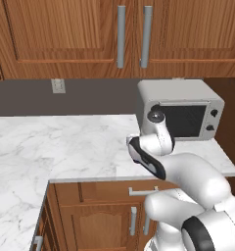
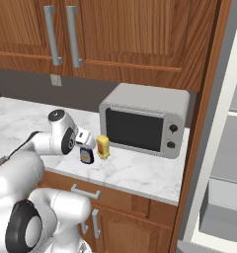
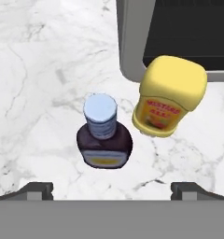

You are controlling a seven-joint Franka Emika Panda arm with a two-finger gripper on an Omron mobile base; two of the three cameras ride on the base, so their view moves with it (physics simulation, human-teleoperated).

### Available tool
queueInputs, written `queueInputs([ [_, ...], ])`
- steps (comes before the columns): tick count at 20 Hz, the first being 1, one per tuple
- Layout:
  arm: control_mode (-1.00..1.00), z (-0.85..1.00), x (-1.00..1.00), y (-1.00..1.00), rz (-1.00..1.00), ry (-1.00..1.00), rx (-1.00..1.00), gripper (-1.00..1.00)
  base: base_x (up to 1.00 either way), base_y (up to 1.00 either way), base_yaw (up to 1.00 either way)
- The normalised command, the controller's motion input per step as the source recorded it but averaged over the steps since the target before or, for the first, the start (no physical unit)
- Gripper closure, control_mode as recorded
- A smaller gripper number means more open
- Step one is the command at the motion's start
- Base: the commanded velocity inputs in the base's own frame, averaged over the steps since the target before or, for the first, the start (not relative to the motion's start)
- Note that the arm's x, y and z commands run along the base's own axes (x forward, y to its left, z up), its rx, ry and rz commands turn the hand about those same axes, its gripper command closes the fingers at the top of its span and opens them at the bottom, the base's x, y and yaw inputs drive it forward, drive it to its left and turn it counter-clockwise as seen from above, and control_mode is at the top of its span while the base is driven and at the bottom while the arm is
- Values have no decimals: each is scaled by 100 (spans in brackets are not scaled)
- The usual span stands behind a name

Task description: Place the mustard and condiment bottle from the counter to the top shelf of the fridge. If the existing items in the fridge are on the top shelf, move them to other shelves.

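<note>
Gripper (image 3: 112,189) being held wide open, empty, above condiment bottle (image 3: 104,140); likely rigid, light, slick; grip being best taken at body, mustard (image 3: 169,95) just beside.

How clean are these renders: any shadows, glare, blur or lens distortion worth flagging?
Hand view: sharp; the condiment bottle and mustard splay apart from wide-angle perspective, casting only faint shadows on the counter. Right base view: even light, no glare on the microwave door. Left base view: flat lighting, slightly soft edges.
</note>
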Motion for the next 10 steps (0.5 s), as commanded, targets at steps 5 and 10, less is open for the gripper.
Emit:
queueInputs([
  [5,-100,-11,25,0,-1,0,0,-100,0,0,0],
  [10,-100,-13,20,0,0,0,0,-100,0,0,0],
])
